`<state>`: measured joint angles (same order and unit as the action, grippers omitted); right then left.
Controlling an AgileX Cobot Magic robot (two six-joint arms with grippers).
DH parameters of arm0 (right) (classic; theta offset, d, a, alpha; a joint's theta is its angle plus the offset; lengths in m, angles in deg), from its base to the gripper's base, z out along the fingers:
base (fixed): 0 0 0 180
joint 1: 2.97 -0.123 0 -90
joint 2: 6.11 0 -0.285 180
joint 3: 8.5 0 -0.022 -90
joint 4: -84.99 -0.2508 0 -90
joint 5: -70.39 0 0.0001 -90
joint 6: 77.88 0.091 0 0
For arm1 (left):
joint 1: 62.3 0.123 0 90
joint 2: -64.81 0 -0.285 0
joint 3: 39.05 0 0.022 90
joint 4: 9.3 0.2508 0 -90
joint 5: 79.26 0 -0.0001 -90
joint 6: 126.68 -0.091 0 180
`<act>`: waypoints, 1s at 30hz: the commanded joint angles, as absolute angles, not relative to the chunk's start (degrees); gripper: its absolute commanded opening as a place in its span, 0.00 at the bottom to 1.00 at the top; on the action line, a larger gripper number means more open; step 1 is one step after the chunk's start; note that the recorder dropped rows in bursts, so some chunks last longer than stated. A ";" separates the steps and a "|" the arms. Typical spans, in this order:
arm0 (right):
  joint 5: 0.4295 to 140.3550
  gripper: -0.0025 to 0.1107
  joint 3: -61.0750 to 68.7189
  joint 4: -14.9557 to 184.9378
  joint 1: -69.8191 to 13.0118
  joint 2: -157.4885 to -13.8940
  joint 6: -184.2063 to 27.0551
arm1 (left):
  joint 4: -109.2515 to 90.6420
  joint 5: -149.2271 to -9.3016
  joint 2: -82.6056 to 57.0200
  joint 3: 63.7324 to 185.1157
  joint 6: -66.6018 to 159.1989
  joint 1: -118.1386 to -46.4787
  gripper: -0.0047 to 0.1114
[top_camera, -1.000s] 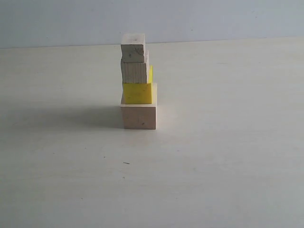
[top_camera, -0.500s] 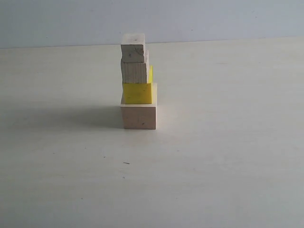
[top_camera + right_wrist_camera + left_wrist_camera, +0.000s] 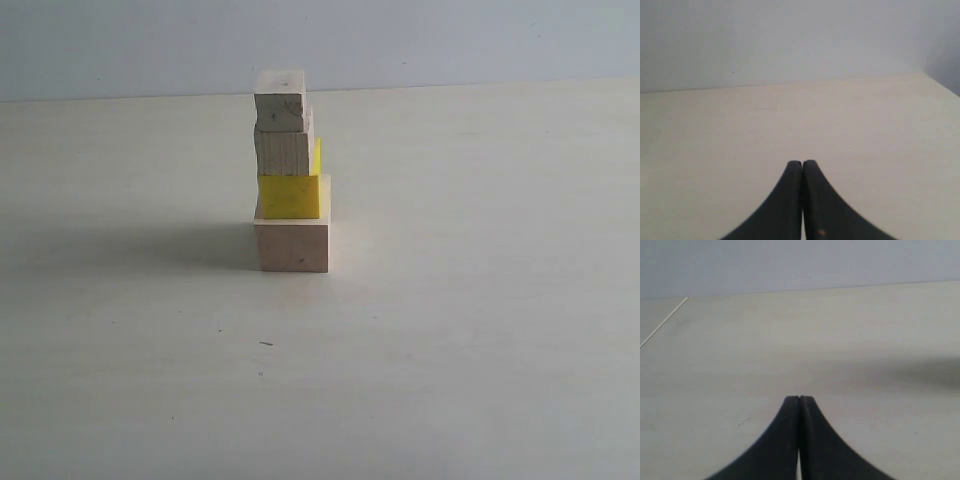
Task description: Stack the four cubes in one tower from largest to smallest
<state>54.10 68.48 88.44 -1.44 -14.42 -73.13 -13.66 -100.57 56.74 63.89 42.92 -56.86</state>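
Note:
In the exterior view the tower stands left of the table's middle: a large pale wood cube [image 3: 291,245] at the base, the yellow cube [image 3: 290,195] on it, then the medium wood cube [image 3: 283,152], and the small wood cube [image 3: 279,101] on top. No arm shows in that view. My left gripper [image 3: 799,399] is shut with nothing between its black fingers, over bare table. The right gripper [image 3: 802,163] is shut and empty too, and no cube shows in either wrist view.
The pale table [image 3: 480,330] runs back to a grey-white wall [image 3: 450,40]. The tower casts a shadow [image 3: 150,245] to its left. A thin seam [image 3: 662,322] crosses the table in the left wrist view.

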 commanded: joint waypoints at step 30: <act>51.22 0.02 68.72 88.18 -2.96 -13.89 -72.49 | -13.49 -100.33 57.02 63.73 43.08 -57.13 0.04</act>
